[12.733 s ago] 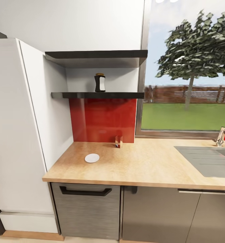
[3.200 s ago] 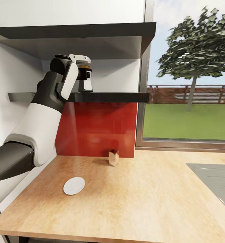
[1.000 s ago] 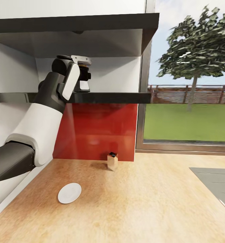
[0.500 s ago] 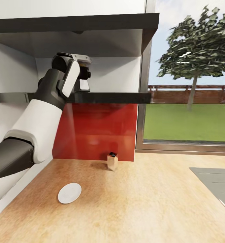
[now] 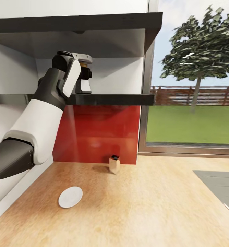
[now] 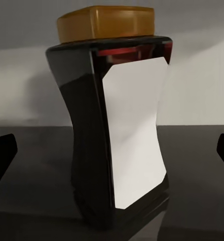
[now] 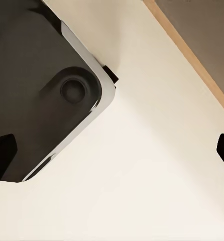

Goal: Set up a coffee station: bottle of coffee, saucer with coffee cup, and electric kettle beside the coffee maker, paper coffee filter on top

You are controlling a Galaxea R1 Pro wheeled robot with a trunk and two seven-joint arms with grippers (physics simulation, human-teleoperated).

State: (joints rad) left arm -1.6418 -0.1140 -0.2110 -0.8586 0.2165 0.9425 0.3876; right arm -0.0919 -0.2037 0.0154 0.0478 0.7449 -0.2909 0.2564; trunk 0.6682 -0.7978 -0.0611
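The bottle of coffee (image 6: pixel 114 135), dark and waisted with a white label and yellow cap, stands upright on the kitchen shelf (image 5: pixel 111 99). My left gripper (image 6: pixel 112 150) is open, its dark fingertips (image 6: pixel 1 156) wide apart on either side of the bottle and clear of it. In the head view the left wrist hides most of the left gripper (image 5: pixel 84 78) and of the bottle (image 5: pixel 86 85). The white saucer (image 5: pixel 70 197) lies on the kitchen countertop (image 5: pixel 145 206) below. My right gripper (image 7: pixel 112 150) is open and holds nothing.
A small shiny metal box (image 5: pixel 114 164) stands by the red backsplash (image 5: pixel 97 133). A second dark shelf (image 5: pixel 94 24) hangs close above my wrist. The sink (image 5: pixel 217 185) is at the right, under a window. The right wrist view looks down on pale floor and the robot's dark base (image 7: pixel 41 85).
My left wrist has risen slightly at the shelf, staying around the bottle. Since the oldest frame, the camera has closed in and the left arm has reached up to the shelf.
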